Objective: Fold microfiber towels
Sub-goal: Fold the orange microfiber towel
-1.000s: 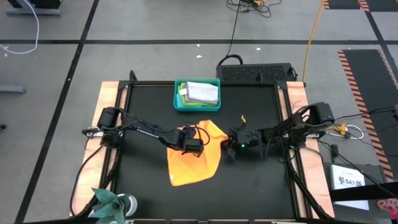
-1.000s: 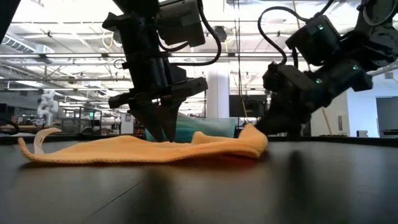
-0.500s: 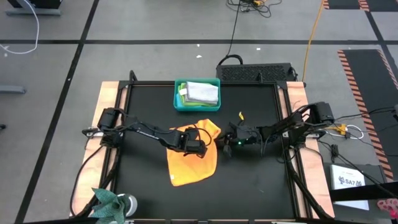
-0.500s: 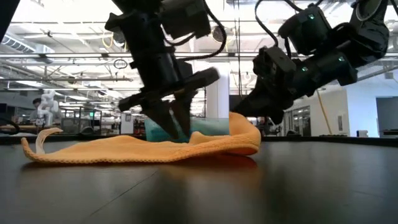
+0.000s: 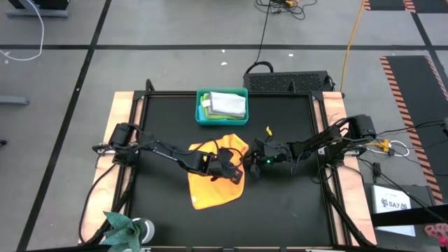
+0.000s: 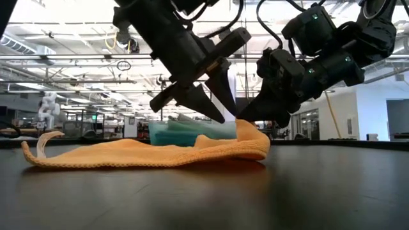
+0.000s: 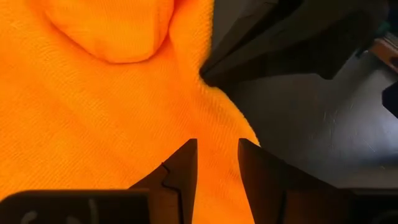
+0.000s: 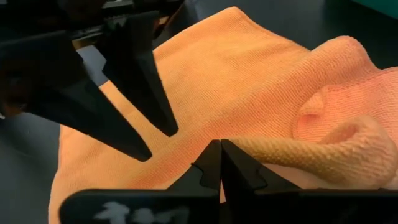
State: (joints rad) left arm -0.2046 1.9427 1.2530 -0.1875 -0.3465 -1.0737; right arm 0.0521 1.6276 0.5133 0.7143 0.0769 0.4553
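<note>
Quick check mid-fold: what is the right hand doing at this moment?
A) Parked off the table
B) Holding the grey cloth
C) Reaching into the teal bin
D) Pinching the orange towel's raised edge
D: the right hand is shut on the lifted edge of the orange-yellow microfiber towel, with the left hand open just above the cloth.

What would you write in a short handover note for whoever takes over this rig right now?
Right end effector: shut on the orange towel, pinching its right edge and holding it still.
Left end effector: open, fingers apart just above the towel's middle, gripping nothing.
Teal bin at the table's back holds folded towels, a grey one on top.
Done: some towels binned.
Left: finish this fold, which has only begun, then bin the towel.
</note>
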